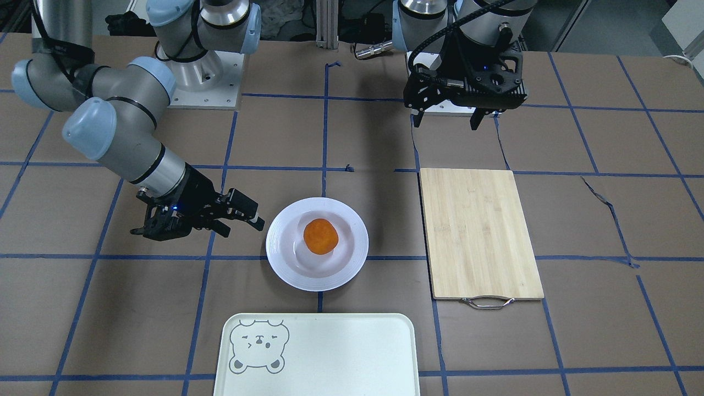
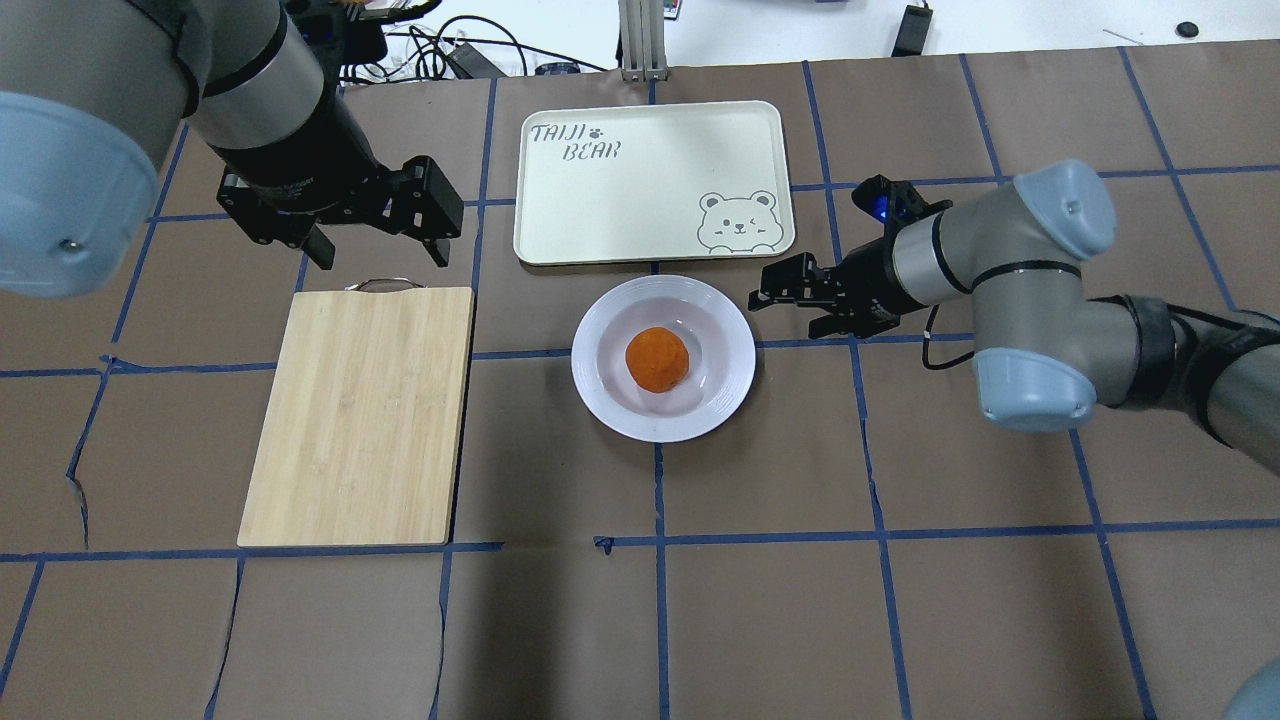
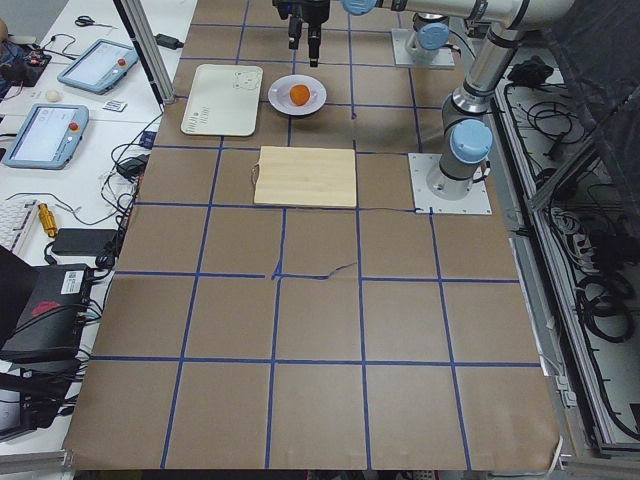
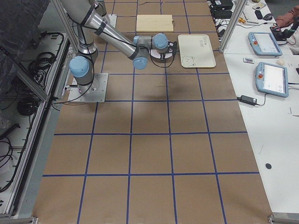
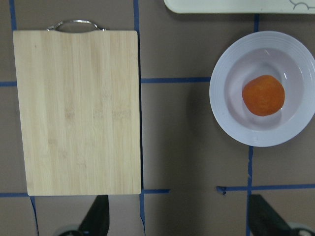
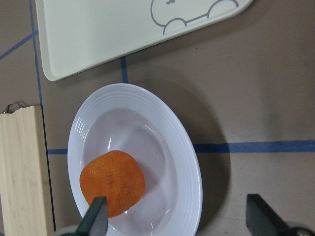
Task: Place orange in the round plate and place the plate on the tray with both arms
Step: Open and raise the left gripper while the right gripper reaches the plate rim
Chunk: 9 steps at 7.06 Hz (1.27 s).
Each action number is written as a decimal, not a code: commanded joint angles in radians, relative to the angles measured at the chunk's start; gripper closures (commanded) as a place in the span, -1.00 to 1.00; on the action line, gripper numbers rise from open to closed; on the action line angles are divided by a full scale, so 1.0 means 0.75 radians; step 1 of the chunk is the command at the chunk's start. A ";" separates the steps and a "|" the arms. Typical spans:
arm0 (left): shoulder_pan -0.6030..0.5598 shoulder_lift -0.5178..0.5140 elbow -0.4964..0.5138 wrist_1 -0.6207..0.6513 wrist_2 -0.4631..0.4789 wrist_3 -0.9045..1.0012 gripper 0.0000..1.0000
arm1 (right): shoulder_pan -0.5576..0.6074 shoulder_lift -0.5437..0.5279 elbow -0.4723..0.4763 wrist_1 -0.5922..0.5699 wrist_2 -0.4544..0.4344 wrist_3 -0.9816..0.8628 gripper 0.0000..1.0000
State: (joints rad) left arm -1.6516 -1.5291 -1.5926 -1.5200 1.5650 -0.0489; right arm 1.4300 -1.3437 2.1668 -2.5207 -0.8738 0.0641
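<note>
Right end effector (image 2: 790, 308): fingers spread, nothing held, low over the desk (image 2: 900, 600) and just beside the round plate (image 2: 592, 385) on the robot's right, apart from the rim. The right wrist view shows both fingertips wide apart with the plate directly ahead.

Left end effector (image 2: 380, 250): fingers spread, empty, raised well above the gap between the cutting board (image 2: 360, 415) and the plate.

Orange (image 2: 657, 358): resting in the sunken centre of the plate, upright and free of any contact. The first part of the task reads as done.

Plate: standing on the desk, not on the tray (image 2: 650, 180). Its far rim lies near the tray's long edge with a narrow strip of desk between them.

Governing relation: the plate sits between the two end effectors, the right one much nearer. Being round, it offers no preferred axis; opposite points of the rim on the robot's left and right are the likely holds. The tray lies straight beyond the plate, away from the robot, its long axis running across the desk.

Assessment: the left arm has the greater distance to close, across and down to the rim. Risk: uneven lift could tip the plate and roll the orange out.
</note>
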 commanded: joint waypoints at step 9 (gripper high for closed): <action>0.010 0.004 -0.006 0.037 0.002 0.010 -1.00 | -0.031 0.198 0.169 -0.341 0.284 -0.096 -0.94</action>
State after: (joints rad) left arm -1.6444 -1.5263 -1.5969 -1.4929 1.5650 -0.0414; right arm 1.4065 -1.2066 2.2934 -2.7727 -0.6623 0.0049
